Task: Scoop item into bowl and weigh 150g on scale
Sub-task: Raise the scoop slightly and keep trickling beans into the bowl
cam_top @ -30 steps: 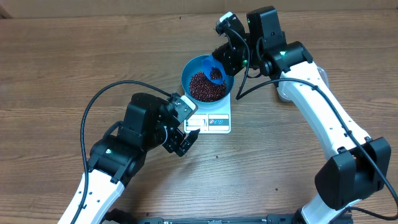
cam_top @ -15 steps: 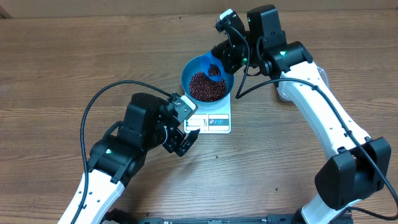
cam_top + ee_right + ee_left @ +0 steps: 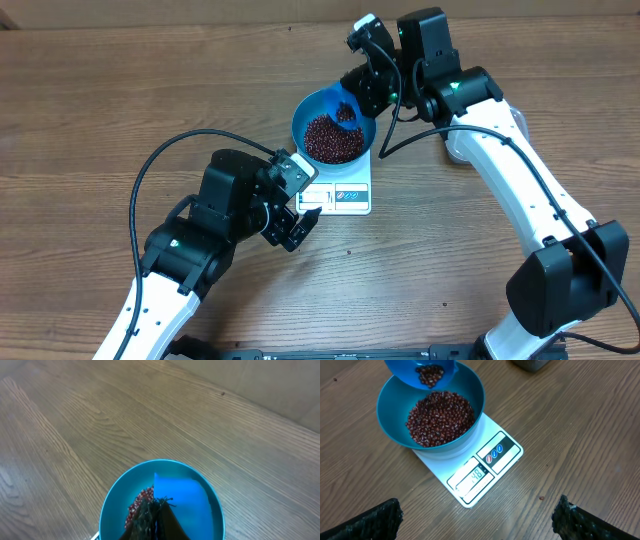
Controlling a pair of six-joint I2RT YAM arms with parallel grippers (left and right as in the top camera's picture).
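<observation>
Scoop [image 3: 346, 112] nudged toward bowl [image 3: 299, 126] rim; only left wrist shows scale [image 3: 492, 429] digits (blurred).

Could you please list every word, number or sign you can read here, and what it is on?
Display on the scale: dark digits, too blurred to read.
Label strip: three round signs, one red and two blue; no legible words.
Bowl, beans, scoop: no text.
</observation>
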